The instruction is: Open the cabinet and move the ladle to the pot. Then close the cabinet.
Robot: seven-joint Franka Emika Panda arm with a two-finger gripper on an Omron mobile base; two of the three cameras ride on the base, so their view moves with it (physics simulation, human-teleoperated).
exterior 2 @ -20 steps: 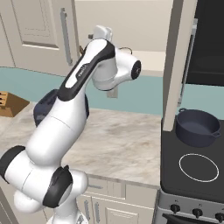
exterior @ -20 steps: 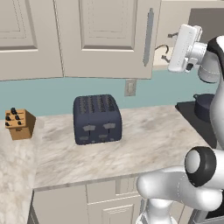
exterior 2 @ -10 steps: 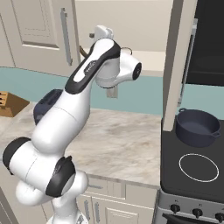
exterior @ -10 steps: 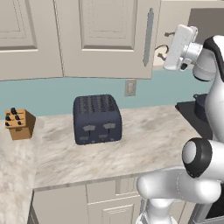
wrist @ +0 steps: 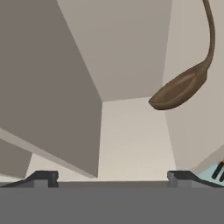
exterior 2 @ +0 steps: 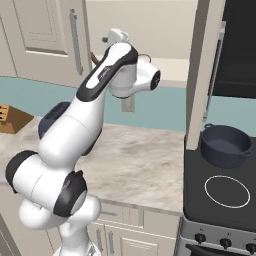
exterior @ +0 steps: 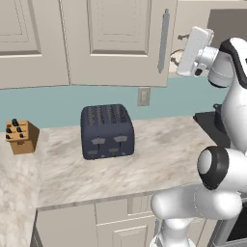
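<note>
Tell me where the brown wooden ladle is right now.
The brown wooden ladle shows in the hand view, upper right, inside the open beige cabinet, ahead of the open gripper and untouched by it.

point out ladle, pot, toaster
ladle [wrist: 179,89]: hand view, on the brown bowl.
pot [exterior 2: 226,145]: right base view, on the dark inner wall.
toaster [exterior: 107,131]: left base view, on the front face.

A: The ladle [wrist: 181,89] looks like smooth brown wood with a slight sheen; the cabinet [exterior: 116,41] is matt beige, its handle [exterior: 163,41] brushed metal

B: The counter [exterior: 159,154] is polished marble; the pot [exterior 2: 225,145] is dull dark metal
</note>
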